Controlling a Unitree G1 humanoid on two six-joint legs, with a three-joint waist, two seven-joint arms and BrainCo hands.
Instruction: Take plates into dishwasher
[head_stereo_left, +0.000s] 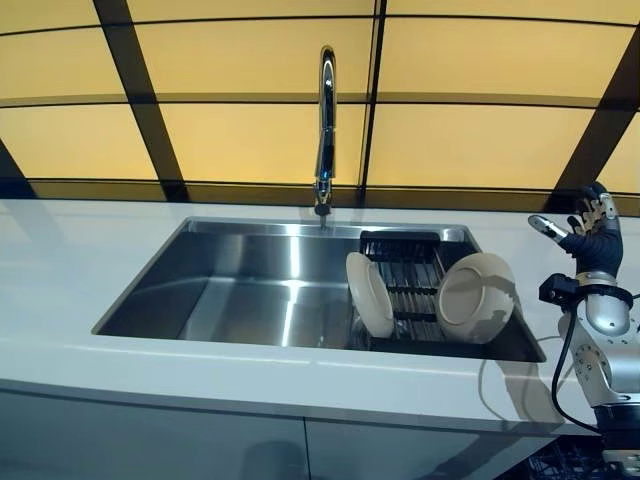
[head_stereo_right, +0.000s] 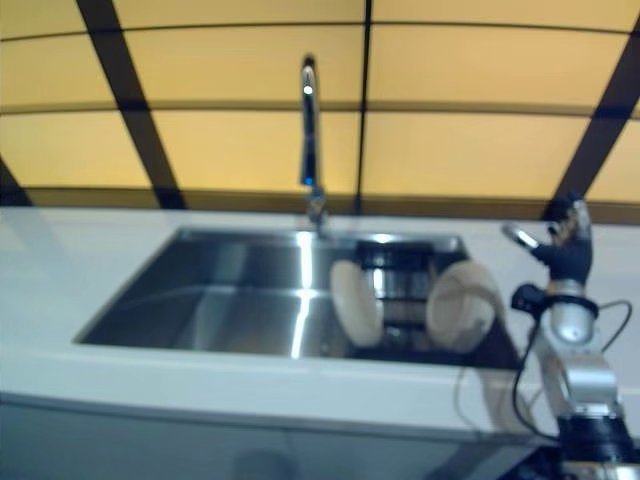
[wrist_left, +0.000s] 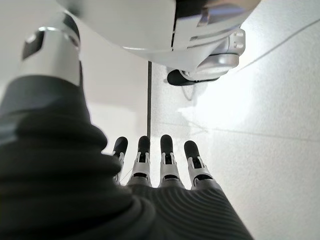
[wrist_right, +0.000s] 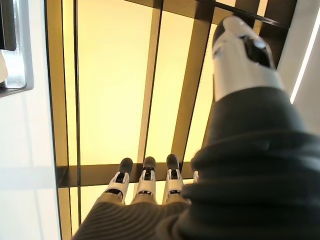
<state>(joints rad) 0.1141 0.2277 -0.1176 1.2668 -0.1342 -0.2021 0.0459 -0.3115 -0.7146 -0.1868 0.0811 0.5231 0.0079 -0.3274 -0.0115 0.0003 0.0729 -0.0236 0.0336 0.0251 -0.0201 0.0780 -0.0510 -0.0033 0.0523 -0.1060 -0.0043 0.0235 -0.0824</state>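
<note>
Your right hand (head_stereo_left: 592, 232) is raised over the white countertop (head_stereo_left: 60, 270) at about 3 o'clock from the sink (head_stereo_left: 250, 290), well apart from anything in it. Its fingers (wrist_right: 146, 182) are straight and spread, the thumb stands out to the side, and it holds and touches nothing. In its own wrist view you see those fingers pointing toward the yellow panelled wall (wrist_right: 115, 80) with dark bars across it.

Your left hand (wrist_left: 165, 170) shows only in its own wrist view. Its fingers (wrist_left: 167, 155) lie straight in a row, relaxed, with nothing between them and only a pale floor past them.

The 2 plates are in the sink's right half, standing on edge in a dark dish rack (head_stereo_left: 405, 285). The left plate (head_stereo_left: 370, 295) is at roughly 9 o'clock of the rack, tilted, its face turned toward the empty basin. The right plate (head_stereo_left: 475, 298) is at roughly 3 o'clock of the rack, leaning, its underside with the foot ring facing you. Neither plate is touched by a hand.

The chrome faucet (head_stereo_left: 325, 130) rises at 12 o'clock of the sink, spout down over the basin.
</note>
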